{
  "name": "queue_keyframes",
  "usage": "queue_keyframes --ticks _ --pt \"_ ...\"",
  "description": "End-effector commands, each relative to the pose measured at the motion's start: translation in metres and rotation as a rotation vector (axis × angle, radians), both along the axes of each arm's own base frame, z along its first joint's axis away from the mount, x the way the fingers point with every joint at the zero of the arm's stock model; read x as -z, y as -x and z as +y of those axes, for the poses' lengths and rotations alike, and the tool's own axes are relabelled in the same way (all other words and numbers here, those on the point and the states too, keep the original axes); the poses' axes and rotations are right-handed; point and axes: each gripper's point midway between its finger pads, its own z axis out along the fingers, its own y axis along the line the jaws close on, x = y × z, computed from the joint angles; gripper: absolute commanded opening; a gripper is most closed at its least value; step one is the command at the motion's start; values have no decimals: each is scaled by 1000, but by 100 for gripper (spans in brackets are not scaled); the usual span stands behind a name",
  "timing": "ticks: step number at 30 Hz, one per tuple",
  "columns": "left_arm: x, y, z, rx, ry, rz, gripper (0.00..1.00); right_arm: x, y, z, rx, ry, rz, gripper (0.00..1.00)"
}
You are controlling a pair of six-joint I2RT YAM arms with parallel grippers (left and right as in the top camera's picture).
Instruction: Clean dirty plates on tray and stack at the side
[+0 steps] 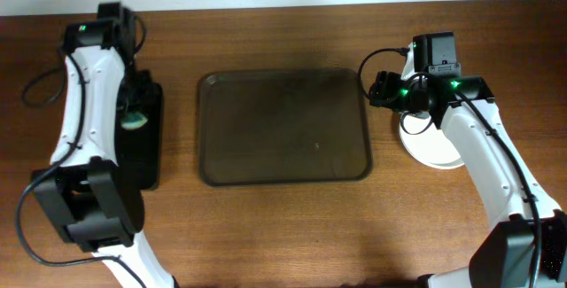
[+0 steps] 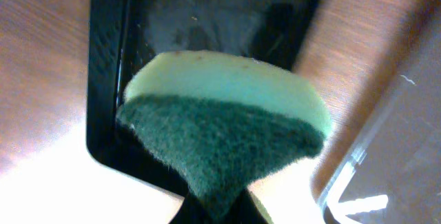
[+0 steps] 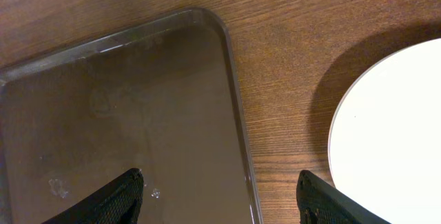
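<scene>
The dark brown tray (image 1: 283, 127) lies mid-table with no plates on it; its right rim shows in the right wrist view (image 3: 238, 124). White plates (image 1: 431, 146) sit on the table right of the tray, partly hidden by my right arm; one plate's edge shows in the right wrist view (image 3: 393, 127). I cannot tell how many lie there. My right gripper (image 3: 220, 196) is open and empty above the tray's right rim (image 1: 383, 89). My left gripper (image 1: 135, 115) is shut on a green-and-yellow sponge (image 2: 220, 127) over the glossy black tray (image 2: 110, 79).
The small black tray (image 1: 146, 142) lies left of the brown tray. The brown tray's edge (image 2: 365, 162) shows at the right of the left wrist view. Cables run along both arms.
</scene>
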Motion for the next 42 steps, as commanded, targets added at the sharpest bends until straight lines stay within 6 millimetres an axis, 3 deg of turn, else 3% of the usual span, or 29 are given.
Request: queue_keyframes --ticks 1,5,9,11,13,14,15,18,21,24,27,33,34,36,42 --pt "38 11 19 -73 31 11 0 -11 -3 1 -9 3 -32 72" --pt "75 16 39 -126 29 -13 1 -9 0 1 -9 5 -17 72" --pt "99 17 49 -151 22 -51 1 -8 1 1 -9 5 -10 72" --pt "102 16 49 -150 21 -58 18 -8 2 1 -9 6 -6 72" --pt "102 15 49 -150 19 -64 42 -8 1 1 -9 6 -7 72" --pt "102 13 50 -149 18 -70 59 -8 1 1 -9 6 -9 72" --pt "102 12 50 -149 17 -77 68 -8 1 1 -9 6 -9 72" --pt "99 8 48 -147 30 -92 76 -7 0 -3 5 28 -9 72" --pt "86 0 45 -143 53 -119 77 -8 0 -4 5 28 -12 72" --pt "47 -14 45 -133 52 -196 77 -8 -1 -4 -34 51 -25 72" --pt "1 -27 30 -96 78 -312 77 -14 -3 -5 -83 81 -50 72" --pt "-68 -31 0 -14 79 -497 78 -50 -8 -4 -115 102 -111 72" --pt "-75 -30 -4 -4 79 -511 78 -57 -8 -5 -128 111 -118 73" --pt "-84 -27 -11 12 81 -527 99 -73 -6 -9 -132 141 -128 73" --pt "-79 -20 -14 13 86 -492 99 -108 2 -23 -88 207 -153 74"
